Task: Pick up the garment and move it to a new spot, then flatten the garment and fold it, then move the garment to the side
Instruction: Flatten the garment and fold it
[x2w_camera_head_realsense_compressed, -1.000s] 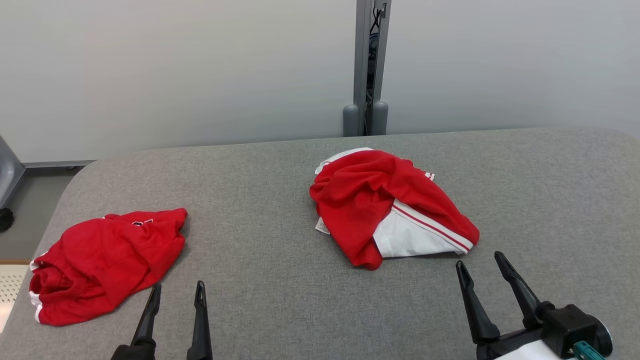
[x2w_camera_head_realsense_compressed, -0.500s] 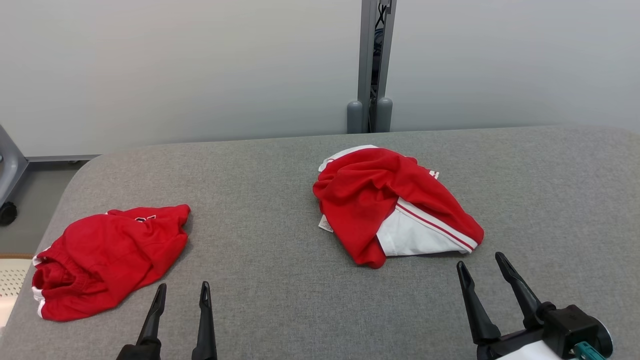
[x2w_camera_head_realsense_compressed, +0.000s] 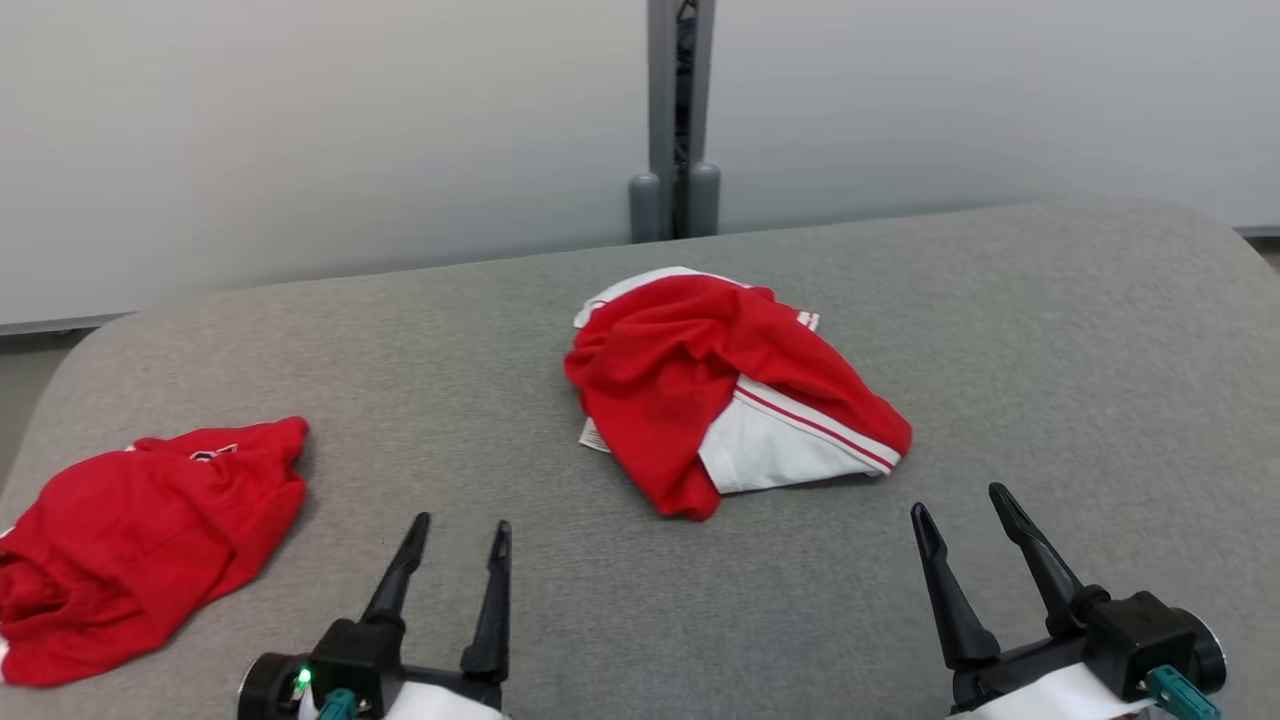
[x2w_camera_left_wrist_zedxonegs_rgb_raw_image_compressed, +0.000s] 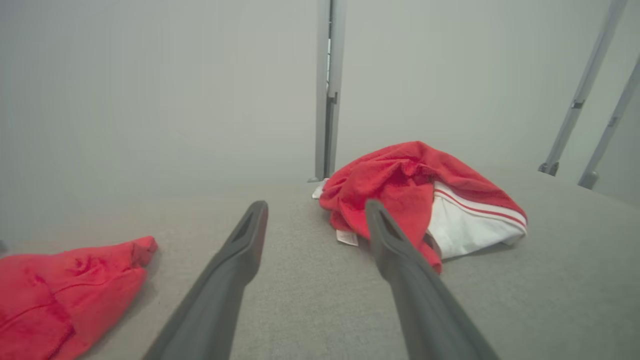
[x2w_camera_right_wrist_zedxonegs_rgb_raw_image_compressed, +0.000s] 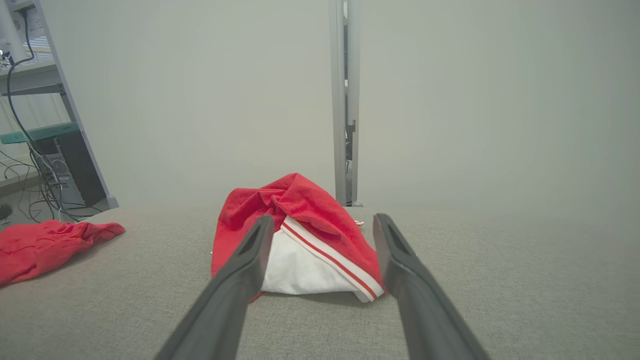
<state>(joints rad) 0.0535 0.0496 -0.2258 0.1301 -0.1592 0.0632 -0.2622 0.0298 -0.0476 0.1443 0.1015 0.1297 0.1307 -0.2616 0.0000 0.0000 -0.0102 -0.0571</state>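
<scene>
You were at the first step of the task, the picking up, and nothing was lifted yet. At the left edge of the grey padded surface (x2w_camera_head_realsense_compressed: 1050, 330), towards its near left corner, a red garment (x2w_camera_head_realsense_compressed: 140, 540) with a little white trim lay crumpled, well apart from both tools. I judged it was not the one you aimed at, though the task sentence does not settle this. To the right of it, by the front edge, your left gripper (x2w_camera_head_realsense_compressed: 462, 522) was held over the bare surface with its two dark fingers apart and nothing between them, the tips leaning a little to the right. In the middle of the surface, nearer to the far edge than to the front one, the red-and-white garment (x2w_camera_head_realsense_compressed: 720, 390) lay in a bunched heap. Its red folds lay over a white panel with a red stripe, and a small label showed at its left side. By the front edge on the right side, your right gripper (x2w_camera_head_realsense_compressed: 957, 500) was also spread and empty, near the right end of the heap but not touching it, the tips leaning a little to the left. So both tools pointed inward to the heap. The next move, in my judgement, called for reaching forward and down and closing on a raised red fold, not on the flat white panel, before lifting.
</scene>
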